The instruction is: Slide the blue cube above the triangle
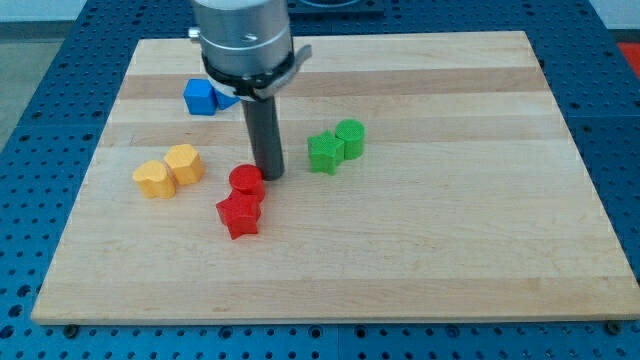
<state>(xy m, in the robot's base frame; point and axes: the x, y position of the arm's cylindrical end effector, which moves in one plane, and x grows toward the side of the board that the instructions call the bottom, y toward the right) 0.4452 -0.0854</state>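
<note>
The blue cube point(201, 96) lies near the board's top left. Right beside it, a second blue block point(229, 99) is mostly hidden behind the arm; its shape cannot be made out, though it may be the triangle. My tip point(271, 177) rests on the board below and to the right of the blue cube, well apart from it. The tip stands right next to the red cylinder point(246, 181), on its right side.
A red star-like block point(239, 215) lies just below the red cylinder. Two yellow blocks point(152, 179) point(184, 163) lie at the left. A green block point(325, 152) and a green cylinder point(350, 137) lie right of the rod. The wooden board point(450, 240) sits on a blue pegboard table.
</note>
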